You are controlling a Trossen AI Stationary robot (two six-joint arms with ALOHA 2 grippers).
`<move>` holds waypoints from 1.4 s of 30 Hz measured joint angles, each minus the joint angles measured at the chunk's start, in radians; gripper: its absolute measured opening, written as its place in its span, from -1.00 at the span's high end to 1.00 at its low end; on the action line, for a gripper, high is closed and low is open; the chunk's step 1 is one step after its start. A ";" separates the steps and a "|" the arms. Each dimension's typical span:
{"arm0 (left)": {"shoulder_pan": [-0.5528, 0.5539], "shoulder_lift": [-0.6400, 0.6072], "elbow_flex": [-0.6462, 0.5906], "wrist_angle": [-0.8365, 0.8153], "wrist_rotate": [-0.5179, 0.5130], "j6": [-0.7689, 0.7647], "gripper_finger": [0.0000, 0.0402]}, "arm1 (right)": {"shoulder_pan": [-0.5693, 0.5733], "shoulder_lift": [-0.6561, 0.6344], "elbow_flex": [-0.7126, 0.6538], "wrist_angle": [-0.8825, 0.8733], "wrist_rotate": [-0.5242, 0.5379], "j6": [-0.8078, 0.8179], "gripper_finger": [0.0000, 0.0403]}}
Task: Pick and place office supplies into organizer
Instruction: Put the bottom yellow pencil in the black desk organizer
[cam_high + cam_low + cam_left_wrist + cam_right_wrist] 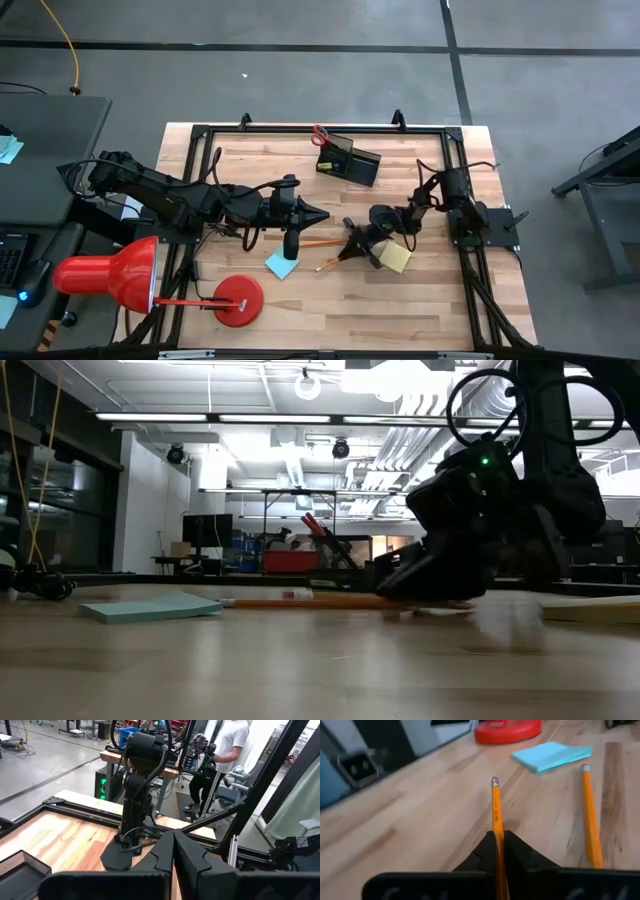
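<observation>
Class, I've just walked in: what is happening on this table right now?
The right gripper is shut on an orange pencil lying on the table, beside a second pencil and a blue sticky-note pad. The left gripper hangs shut above the table. The black organizer holds red-handled scissors.

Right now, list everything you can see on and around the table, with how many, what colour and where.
Pencils: two, orange, mid-table; one in the right gripper, the other loose beside it.
Sticky pad: one, blue, left of the pencils.
Sticky pad: one, yellow, by the right gripper.
Organizer: one, black, far edge of the table.
Scissors: one, red-handled, standing in the organizer.
Desk lamp: one, red, near left corner.
Person: one, white top, beyond the table.
Left gripper: shut, empty, mid-table.
Right gripper: shut on a pencil.
</observation>
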 joint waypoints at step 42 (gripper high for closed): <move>0.001 -0.026 0.000 -0.007 0.002 0.054 0.99 | 0.026 -0.015 -0.294 0.276 0.214 0.075 0.25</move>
